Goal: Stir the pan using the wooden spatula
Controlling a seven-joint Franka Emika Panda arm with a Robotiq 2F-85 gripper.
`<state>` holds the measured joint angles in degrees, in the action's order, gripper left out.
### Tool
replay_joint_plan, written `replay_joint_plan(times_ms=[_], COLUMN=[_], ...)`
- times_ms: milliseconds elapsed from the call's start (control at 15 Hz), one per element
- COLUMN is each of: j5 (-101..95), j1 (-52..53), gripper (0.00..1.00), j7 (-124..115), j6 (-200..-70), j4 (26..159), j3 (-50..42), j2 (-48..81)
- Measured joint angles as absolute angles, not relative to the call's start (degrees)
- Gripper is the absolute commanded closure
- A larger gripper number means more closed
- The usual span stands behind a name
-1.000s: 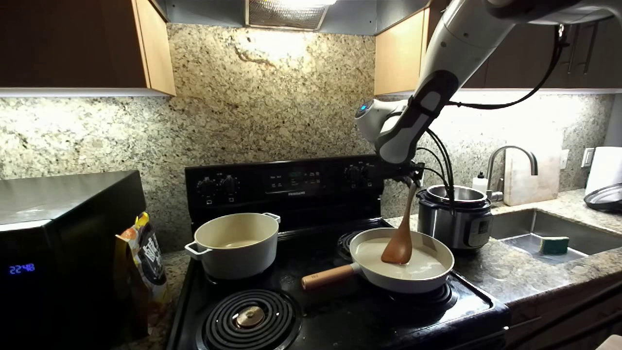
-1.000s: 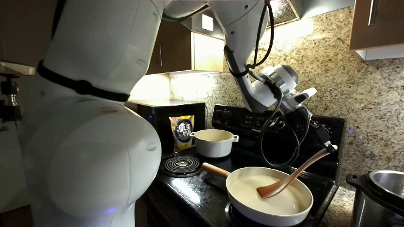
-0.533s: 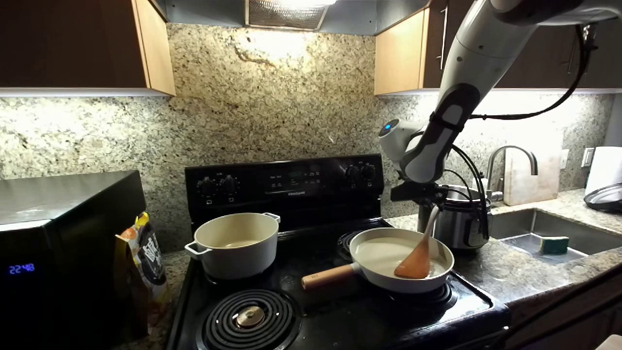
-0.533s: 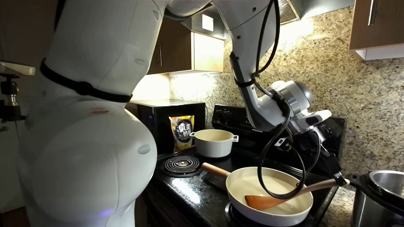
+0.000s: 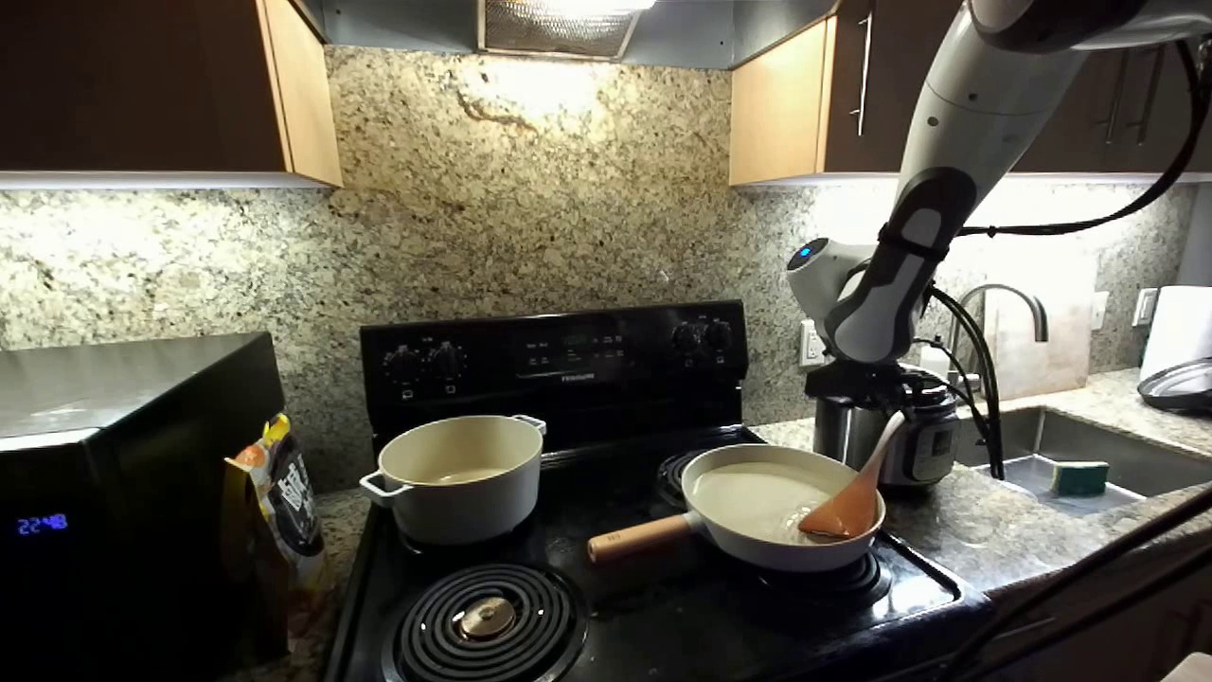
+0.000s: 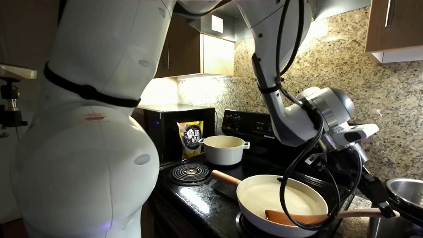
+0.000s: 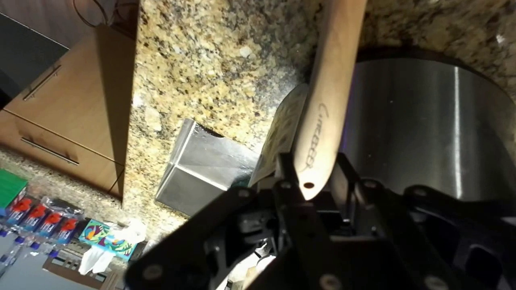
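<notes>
The pan (image 5: 748,545) is cream-white with a light wooden handle and stands on a burner; it also shows in an exterior view (image 6: 256,216). It holds pale liquid. The wooden spatula (image 5: 847,511) has its orange-brown blade in the liquid at the pan's right side, and its handle slants up over the rim. It also shows in an exterior view (image 6: 281,217), partly behind a cable loop, and its pale handle shows in the wrist view (image 7: 328,100). My gripper (image 7: 314,167) is shut on the handle's end, beyond the pan's rim; it also shows in an exterior view (image 6: 385,208).
A steel pot cooker (image 5: 933,450) stands on the counter right beside the gripper; it fills the right of the wrist view (image 7: 419,133). A deeper two-handled pot (image 5: 461,502) stands at the stove's back left. A coil burner (image 5: 426,620) is in front of it. A sink (image 5: 1013,436) lies farther right.
My gripper and the spatula have moved right and down in both exterior views. The blade has slid toward the pan's right side, and the spatula leans over more. The pan has not moved.
</notes>
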<state>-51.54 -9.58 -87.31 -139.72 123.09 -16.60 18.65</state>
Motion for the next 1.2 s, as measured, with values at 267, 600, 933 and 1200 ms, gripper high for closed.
replay_joint_plan(times_ms=[267,600,933,1200], j5=[-51.5,-51.3,-49.8,-49.6], j1=[-9.6,-9.5,-9.4,-8.5], gripper=[0.93,0.93,0.93,0.93], j7=[-87.3,-87.3,-87.3,-87.3], j6=[-139.7,-139.6,-139.4,-138.9], j4=[122.6,120.3,117.2,114.9], j3=[-17.0,-16.9,-16.3,-15.4], j2=[17.6,17.6,17.7,17.8])
